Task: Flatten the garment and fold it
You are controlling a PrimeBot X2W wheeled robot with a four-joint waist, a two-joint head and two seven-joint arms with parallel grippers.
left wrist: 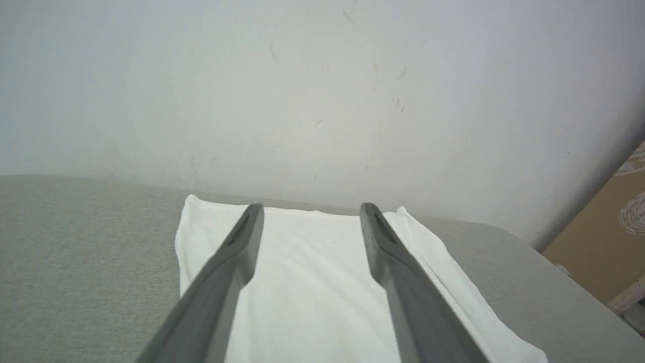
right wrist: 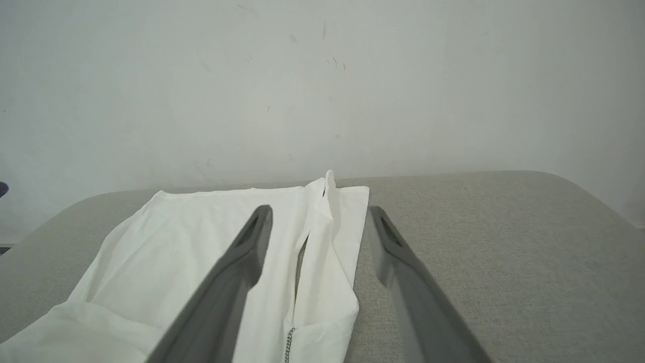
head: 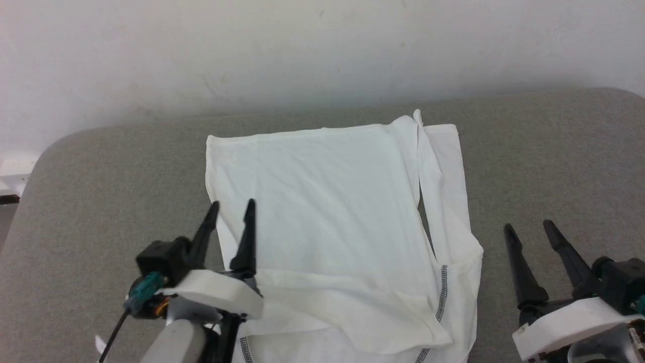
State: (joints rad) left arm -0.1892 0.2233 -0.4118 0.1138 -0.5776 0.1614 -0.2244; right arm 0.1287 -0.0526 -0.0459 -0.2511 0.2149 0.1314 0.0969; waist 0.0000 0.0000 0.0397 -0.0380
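Note:
The garment [head: 327, 212] is a large white shirt lying partly folded on the grey padded table [head: 544, 161], with a dark zigzag seam [head: 442, 292] near its right front. My left gripper [head: 233, 206] hovers open over the shirt's left edge, nothing between its fingers. The left wrist view has the white garment [left wrist: 307, 282] spread under the open left gripper [left wrist: 311, 214]. My right gripper [head: 526, 227] stands open over bare table just right of the shirt. In the right wrist view the garment [right wrist: 166, 242] lies left of and below the open right gripper [right wrist: 318, 214].
A pale wall [head: 322, 50] rises right behind the table's far edge. The table's rounded left corner [head: 45, 151] drops off to the floor. A brown board [left wrist: 604, 237] stands at the right in the left wrist view.

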